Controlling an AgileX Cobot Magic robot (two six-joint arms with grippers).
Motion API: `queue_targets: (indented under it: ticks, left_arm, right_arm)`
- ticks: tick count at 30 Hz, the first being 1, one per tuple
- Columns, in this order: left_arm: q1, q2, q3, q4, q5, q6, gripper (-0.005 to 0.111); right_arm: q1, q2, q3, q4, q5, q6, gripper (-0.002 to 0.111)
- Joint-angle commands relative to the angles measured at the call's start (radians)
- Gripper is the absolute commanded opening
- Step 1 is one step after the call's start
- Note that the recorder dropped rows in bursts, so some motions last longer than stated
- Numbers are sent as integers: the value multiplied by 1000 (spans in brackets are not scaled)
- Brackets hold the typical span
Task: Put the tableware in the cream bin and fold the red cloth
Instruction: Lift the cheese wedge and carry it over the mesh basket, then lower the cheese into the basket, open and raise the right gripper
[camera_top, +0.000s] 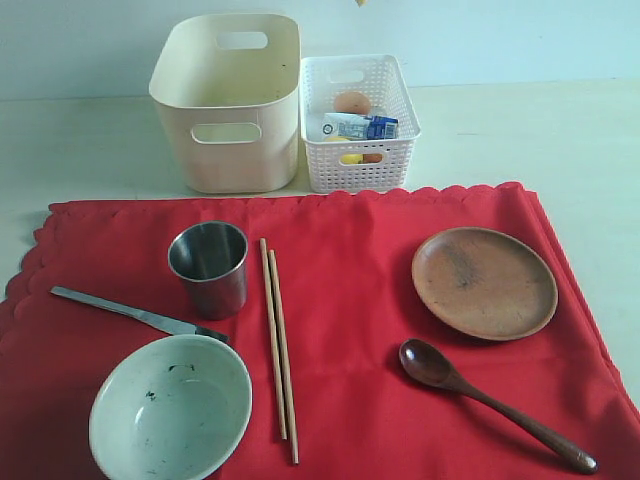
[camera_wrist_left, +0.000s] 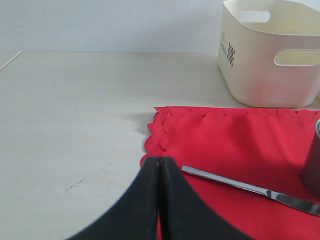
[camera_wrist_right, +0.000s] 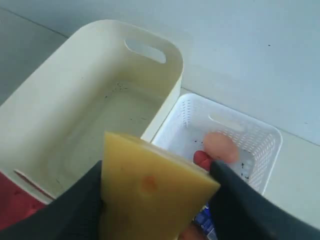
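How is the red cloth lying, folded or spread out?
Spread out: the red cloth lies flat, scalloped far edge showing, with the steel cup and brown plate on it.

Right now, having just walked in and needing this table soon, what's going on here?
The right gripper holds a yellow cheese wedge over the cream bin and white lattice basket. The left gripper is shut and empty, held well above the table. The steel cup, speckled bowl, chopsticks, brown plate and wooden spoon all lie on the unfolded cloth; the bin looks empty.
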Motion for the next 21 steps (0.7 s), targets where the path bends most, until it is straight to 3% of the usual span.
queue_targets:
  ticks: [1,11,21]
  left_arm:
    - [1,-6,3,-9,-6,-3,0]
    - [1,-6,3,-9,-6,-3,0]
    - [1,-6,3,-9,-6,-3,0]
  right_arm:
    - [-19,51,-3,29,-80,4,0]
    - [-18,195,-3,25,-327,-2,0]
    - [-36,322,-3,23,-408,-28,0]
